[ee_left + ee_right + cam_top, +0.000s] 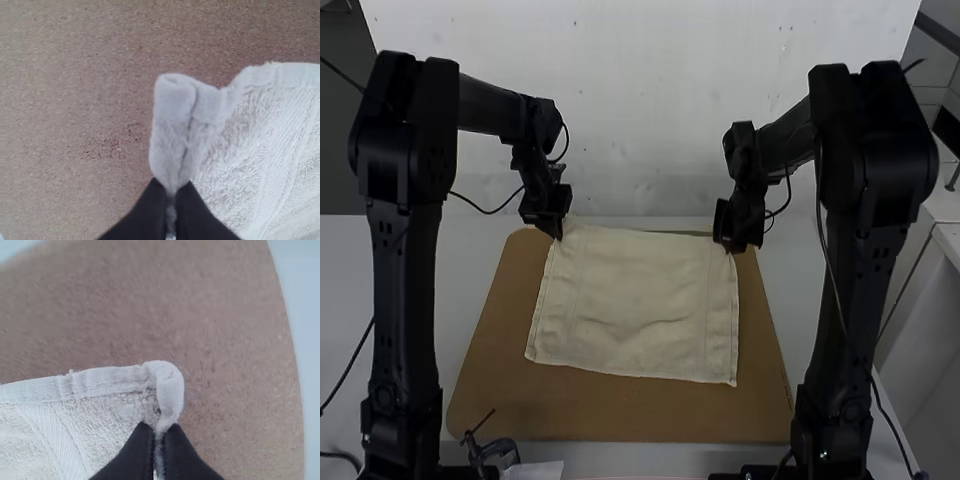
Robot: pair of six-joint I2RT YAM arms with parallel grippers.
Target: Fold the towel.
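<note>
I am gripping a cream towel (638, 300) by its two far corners: my left pincer (556, 232) is pinching the far left corner, and my right pincer (727, 248) is pinching the far right one. The towel is lying spread in a rough square on a brown board (500, 370), which is resting on a pale table (360, 290). Up close, a small fold of cloth is sitting between the fingertips of my left pincer (171, 200) and likewise my right pincer (159, 440)
</note>
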